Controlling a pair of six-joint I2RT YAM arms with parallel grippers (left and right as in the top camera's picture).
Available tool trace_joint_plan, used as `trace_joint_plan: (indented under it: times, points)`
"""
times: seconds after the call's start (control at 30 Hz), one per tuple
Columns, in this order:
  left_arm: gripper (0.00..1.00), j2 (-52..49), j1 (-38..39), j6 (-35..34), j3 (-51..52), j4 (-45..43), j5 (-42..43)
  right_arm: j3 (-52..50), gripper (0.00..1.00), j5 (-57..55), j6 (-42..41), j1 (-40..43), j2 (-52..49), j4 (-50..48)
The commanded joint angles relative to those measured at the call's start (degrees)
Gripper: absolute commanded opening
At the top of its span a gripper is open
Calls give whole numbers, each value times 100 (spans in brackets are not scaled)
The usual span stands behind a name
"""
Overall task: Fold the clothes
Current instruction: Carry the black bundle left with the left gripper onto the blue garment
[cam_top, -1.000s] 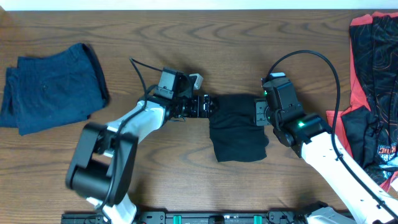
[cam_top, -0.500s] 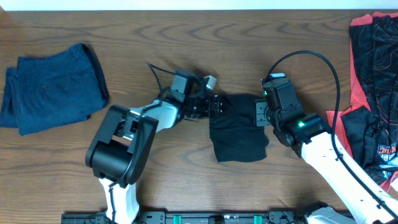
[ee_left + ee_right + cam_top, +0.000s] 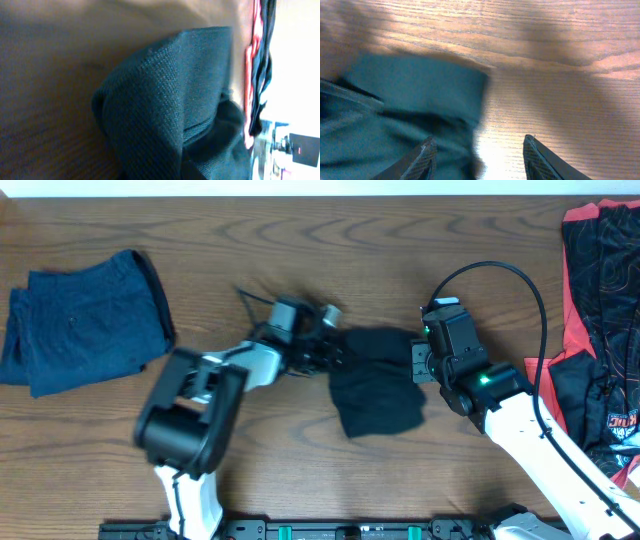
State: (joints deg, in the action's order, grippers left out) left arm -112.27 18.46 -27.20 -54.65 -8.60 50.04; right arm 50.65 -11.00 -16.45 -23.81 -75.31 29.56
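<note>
Shifted since half a second ago: black garment (image 3: 378,385), drawn a little toward 9 o'clock, its 9 o'clock edge now bunched; left arm blurred in the overhead view.

Item 1. Black garment. Lies near the middle of the table (image 3: 300,240), roughly square and partly folded. The left wrist view shows a thick rolled fold of dark woven cloth filling most of the frame, with bare wood at 9 o'clock of it.

Item 2. Left claw (image 3: 330,352). Sits at the garment's 10 o'clock corner, touching the cloth. It grips the cloth, though the overhead view is smeared and the wrist view shows no fingers.

Item 3. Right claw (image 3: 415,365). Sits over the garment's 3 o'clock edge. In the right wrist view its fingers (image 3: 422,159) stand wide apart, one over the cloth and the other over bare wood, nothing between them gripped.

Item 4. Blue shorts (image 3: 85,320). Folded, lying at the table's 9 o'clock side, well apart from both claws.

Item 5. Red-and-black garment (image 3: 600,330). Loose and crumpled at the table's 3 o'clock edge.
</note>
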Motion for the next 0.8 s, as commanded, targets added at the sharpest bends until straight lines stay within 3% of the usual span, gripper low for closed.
trace_joint_plan:
  times: [0.0, 0.33, 0.53, 0.77]
  points:
    - [6, 872, -789, 380, -2, 186, -127, 13, 54, -120, 22, 105, 129, 28]
    - [6, 2723, -3032, 1287, -39, 1246, -1307, 13, 54, -120, 17, 142, 151, 278]
    - [6, 2868, -4369, 1325, -201, 1248, -1370, 13, 54, -118, 17, 142, 151, 284]
    - [6, 2868, -5233, 1320, -409, 1093, -1364, 13, 54, -118, 17, 142, 151, 286]
